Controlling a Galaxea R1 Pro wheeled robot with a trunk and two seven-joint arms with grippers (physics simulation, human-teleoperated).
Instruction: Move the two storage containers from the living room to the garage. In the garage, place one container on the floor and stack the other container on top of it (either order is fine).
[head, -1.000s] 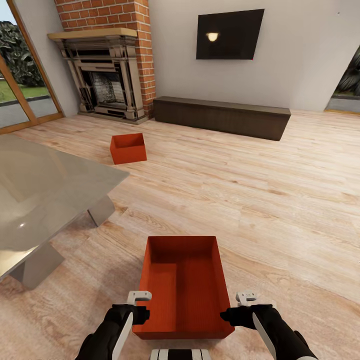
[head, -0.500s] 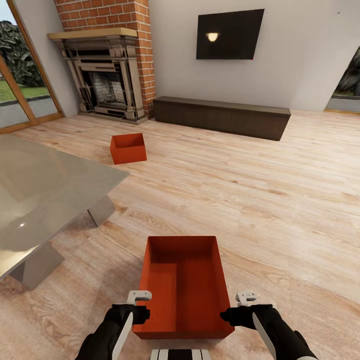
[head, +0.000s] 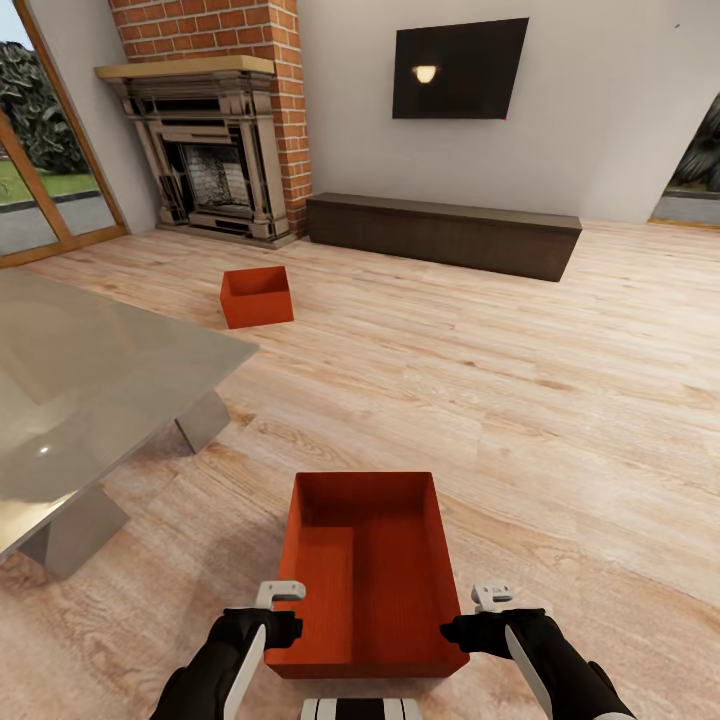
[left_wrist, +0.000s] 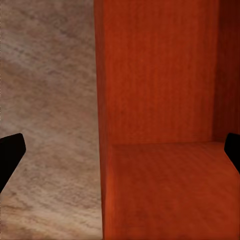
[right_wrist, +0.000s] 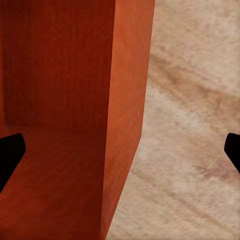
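**Both tools straddle the near bin's walls**

At far left we see the grey table (head: 90, 380) on the plank floor (head: 520, 380). Our left tool (head: 280, 610) spreads wide across the left wall of the near storage container (head: 365, 570), 1 finger inside, 1 outside, not clamped. The far storage container (head: 256, 296) sits well apart, toward the fireplace (head: 205, 165). Our right tool (head: 470, 615) straddles the right wall the same way, wide apart and gripping nothing.
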